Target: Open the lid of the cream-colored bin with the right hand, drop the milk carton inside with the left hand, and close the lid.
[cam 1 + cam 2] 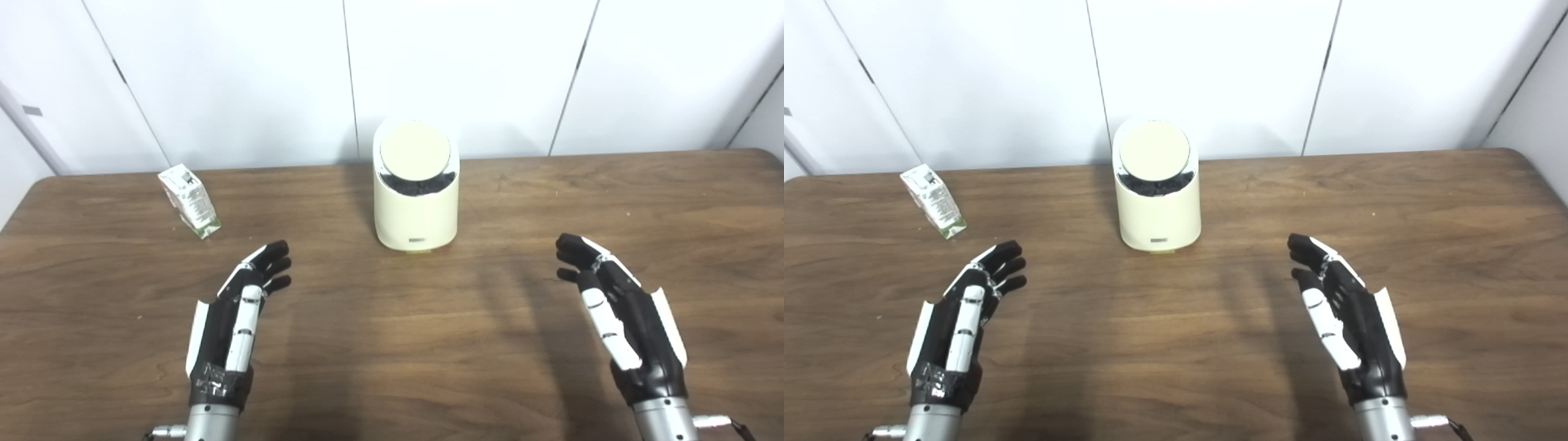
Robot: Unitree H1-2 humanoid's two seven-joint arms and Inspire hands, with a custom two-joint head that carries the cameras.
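Nearest, the black-and-white left hand and right hand hover empty, fingers spread. At 10 o'clock stands the small white-and-green milk carton, probably light and crushable: grasp its flat sides. At 12 o'clock stands the cream-colored plastic bin, its round tilted lid likely smooth.

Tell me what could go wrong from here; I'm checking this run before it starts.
The milk carton stands upright near the table's far left edge, so the open left hand might knock it off. The bin stands light and unheld; the right hand pressing its lid could tip it.
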